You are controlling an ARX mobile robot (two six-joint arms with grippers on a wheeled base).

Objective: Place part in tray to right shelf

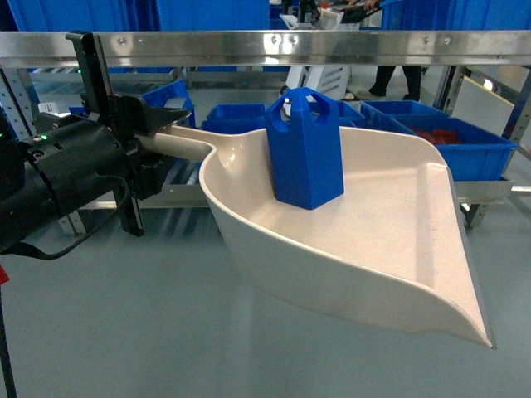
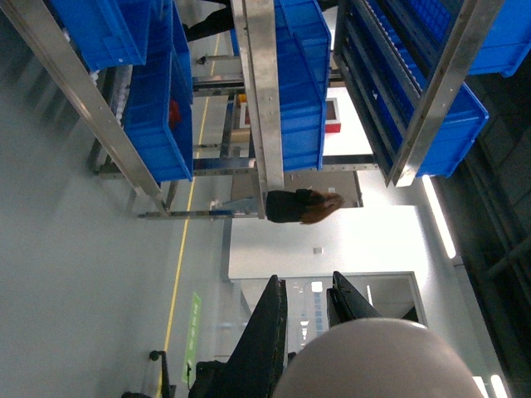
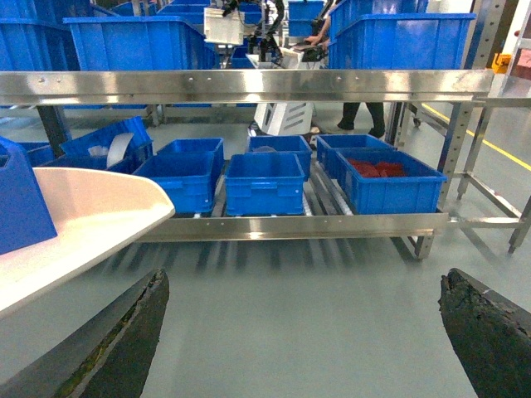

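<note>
The blue part (image 1: 305,149) stands upright in the cream tray (image 1: 373,240), near the bowl's back wall. My left gripper (image 1: 153,137) is shut on the tray's handle and holds the tray in the air above the grey floor. In the left wrist view the rounded handle end (image 2: 373,365) sits between the black fingers (image 2: 270,332) of the left gripper (image 2: 307,279). My right gripper (image 3: 304,282) is open over bare floor, with the tray (image 3: 91,215) and part (image 3: 17,203) to its left. The right shelf (image 3: 307,225) lies ahead, behind its steel rail.
Blue crates (image 3: 265,182) fill the lower shelf level, one holding red pieces (image 3: 386,170). A steel top rail (image 1: 274,46) crosses above the part's top. More blue crates (image 3: 141,41) sit above. People stand behind the rack.
</note>
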